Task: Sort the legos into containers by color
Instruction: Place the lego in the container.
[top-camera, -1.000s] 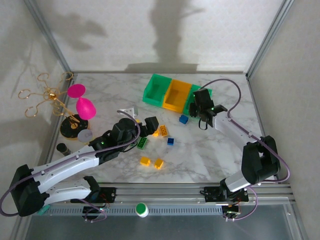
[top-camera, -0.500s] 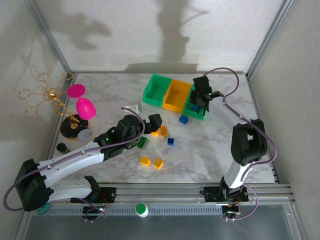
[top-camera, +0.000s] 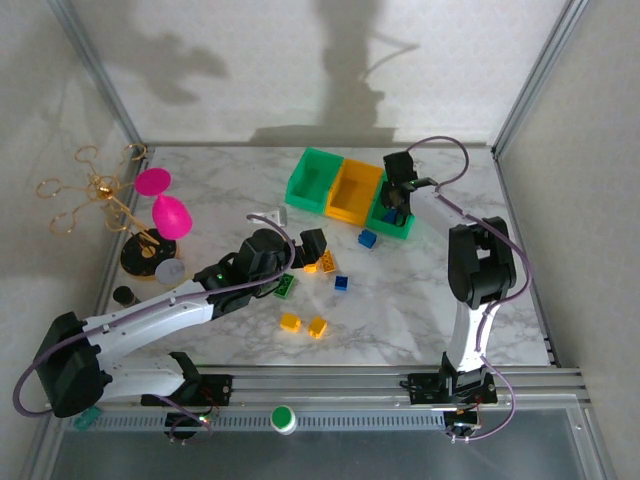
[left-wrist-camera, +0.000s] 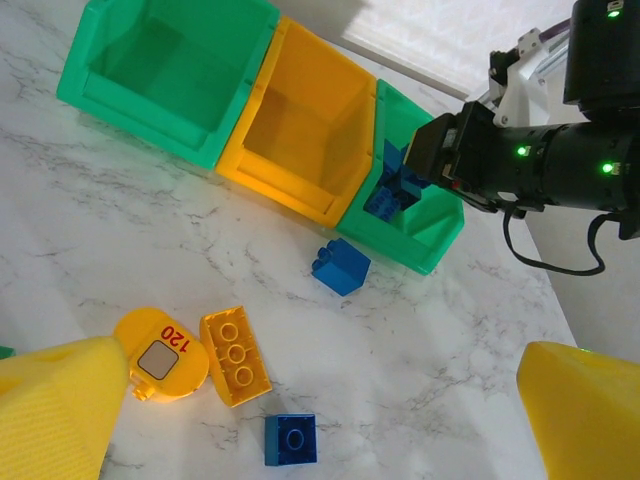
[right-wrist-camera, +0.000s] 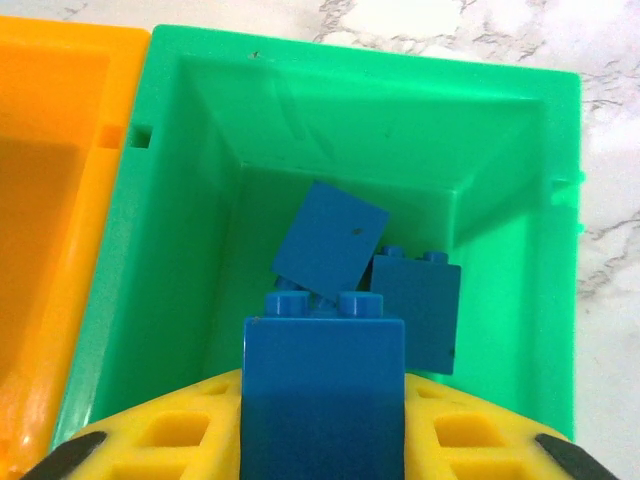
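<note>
Right gripper (top-camera: 396, 192) is clenched on a blue brick (right-wrist-camera: 322, 385), held over the green bin (right-wrist-camera: 500, 200) that joins the yellow-orange bin (left-wrist-camera: 265, 185) on its right side. Two more blue bricks (right-wrist-camera: 330, 245) lie inside that green bin. A second green bin (left-wrist-camera: 150, 100) joins the yellow-orange bin's left side. Left gripper (top-camera: 303, 250) has its fingers spread wide, grasping nothing, over the marble table (top-camera: 420, 300) in front of the yellow-orange bin. Also in front of the yellow-orange bin: loose blue brick (left-wrist-camera: 340, 267), orange brick (left-wrist-camera: 235, 355), round orange piece marked 120 (left-wrist-camera: 160, 355), small blue brick (left-wrist-camera: 291, 438). Further in front: green brick (top-camera: 285, 286), two orange bricks (top-camera: 291, 322).
</note>
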